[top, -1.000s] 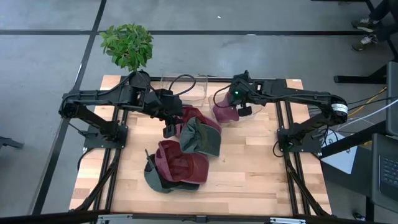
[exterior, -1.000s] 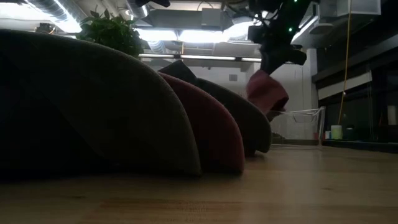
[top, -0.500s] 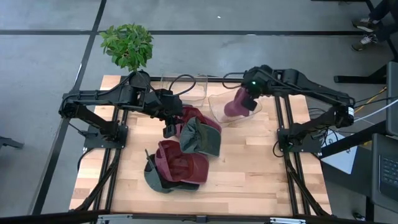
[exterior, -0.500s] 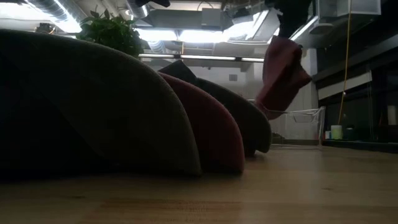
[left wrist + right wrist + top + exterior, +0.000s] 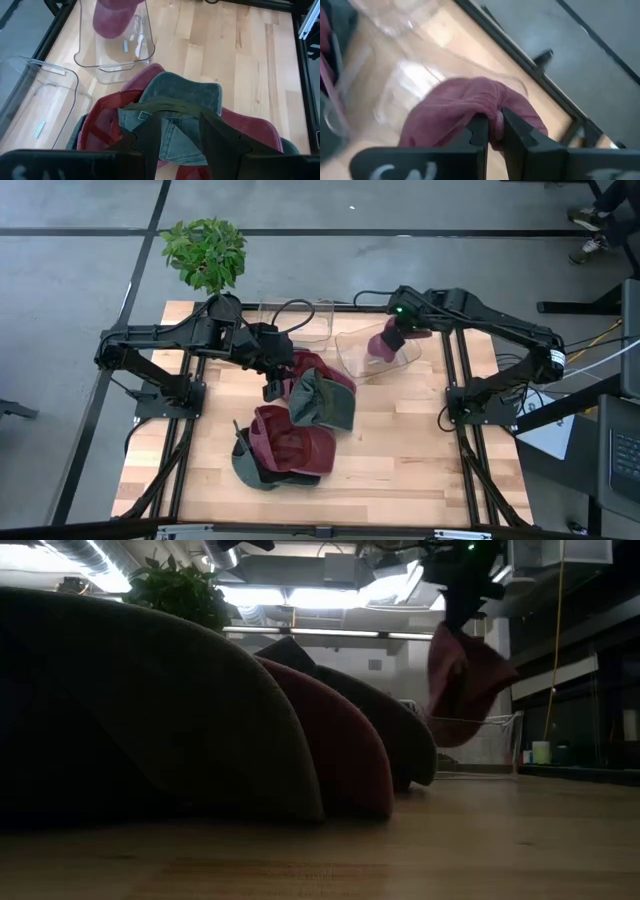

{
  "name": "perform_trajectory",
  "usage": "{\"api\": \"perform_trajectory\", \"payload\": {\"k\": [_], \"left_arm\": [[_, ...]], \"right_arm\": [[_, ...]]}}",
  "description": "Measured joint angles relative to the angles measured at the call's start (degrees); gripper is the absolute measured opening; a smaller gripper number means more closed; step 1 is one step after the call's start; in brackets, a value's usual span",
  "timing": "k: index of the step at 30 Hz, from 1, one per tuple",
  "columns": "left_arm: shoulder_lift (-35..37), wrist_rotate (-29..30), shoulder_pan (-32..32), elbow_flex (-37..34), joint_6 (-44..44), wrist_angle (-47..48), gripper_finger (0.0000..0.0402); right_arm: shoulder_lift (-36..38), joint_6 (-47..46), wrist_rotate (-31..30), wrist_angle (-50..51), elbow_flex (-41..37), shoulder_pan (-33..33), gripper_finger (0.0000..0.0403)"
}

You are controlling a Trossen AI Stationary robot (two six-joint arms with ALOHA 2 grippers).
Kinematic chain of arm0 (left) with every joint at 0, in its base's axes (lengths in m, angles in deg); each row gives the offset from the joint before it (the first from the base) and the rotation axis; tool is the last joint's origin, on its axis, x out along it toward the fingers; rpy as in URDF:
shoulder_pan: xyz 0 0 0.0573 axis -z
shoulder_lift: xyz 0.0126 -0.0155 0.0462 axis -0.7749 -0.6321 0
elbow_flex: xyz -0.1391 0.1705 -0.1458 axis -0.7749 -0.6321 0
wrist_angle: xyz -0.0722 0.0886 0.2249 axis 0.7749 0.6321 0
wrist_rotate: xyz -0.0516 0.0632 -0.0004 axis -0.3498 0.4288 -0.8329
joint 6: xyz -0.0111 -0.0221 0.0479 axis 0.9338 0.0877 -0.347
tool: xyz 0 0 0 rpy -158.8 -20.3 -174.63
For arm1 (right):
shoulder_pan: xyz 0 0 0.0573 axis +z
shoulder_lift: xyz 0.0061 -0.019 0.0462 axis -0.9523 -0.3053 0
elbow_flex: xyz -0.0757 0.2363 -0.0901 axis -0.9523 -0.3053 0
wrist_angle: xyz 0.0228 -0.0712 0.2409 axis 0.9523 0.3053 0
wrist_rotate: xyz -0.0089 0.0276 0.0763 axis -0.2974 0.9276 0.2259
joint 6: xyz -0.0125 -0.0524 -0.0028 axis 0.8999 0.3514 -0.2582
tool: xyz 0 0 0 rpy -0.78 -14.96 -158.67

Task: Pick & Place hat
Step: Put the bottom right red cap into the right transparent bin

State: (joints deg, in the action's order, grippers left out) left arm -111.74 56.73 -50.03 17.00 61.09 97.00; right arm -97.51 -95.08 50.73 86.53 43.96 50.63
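Above the clear bin [image 5: 375, 358], right claw [image 5: 390, 340] pinches maroon hat [image 5: 381, 348] tightly.

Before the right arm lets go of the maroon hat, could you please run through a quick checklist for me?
1. right gripper shut on maroon hat: ok.
2. Hat over the clear bin at the table's back: ok.
3. Hat resting on the bin's floor: no.
4. left gripper apart from that bin, over the hat pile: ok.
5. Second clear bin beside it, nothing seen in it: ok.
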Motion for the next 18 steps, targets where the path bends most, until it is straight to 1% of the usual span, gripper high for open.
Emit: {"api": "perform_trajectory", "payload": {"k": [2,6,10,13,16,18], "left_arm": [[0.00,0.00,-0.01,0.00,0.37,-0.01,0.0127],[0.00,-0.02,0.04,0.00,0.55,-0.02,0.0127],[0.00,-0.02,0.04,0.00,1.93,-0.02,0.0127],[0.00,-0.02,0.02,0.00,1.91,-0.02,0.0127],[0.00,-0.02,0.02,0.00,1.89,-0.02,0.0127],[0.00,-0.02,0.02,-0.01,1.89,-0.02,0.0127]], "right_arm": [[-0.75,0.04,-0.62,-2.94,-0.87,-0.13,0.0040],[-3.36,0.24,-1.77,-3.65,-1.43,-1.16,0.0038],[-5.81,-0.02,0.58,-4.19,-2.97,-1.57,0.0033],[-7.38,-0.11,2.38,-4.68,-4.33,-1.52,0.0040],[-8.41,1.39,2.47,-4.24,-4.63,-1.54,0.0047],[-8.37,1.77,2.45,-4.45,-4.63,-1.83,0.0044]]}}
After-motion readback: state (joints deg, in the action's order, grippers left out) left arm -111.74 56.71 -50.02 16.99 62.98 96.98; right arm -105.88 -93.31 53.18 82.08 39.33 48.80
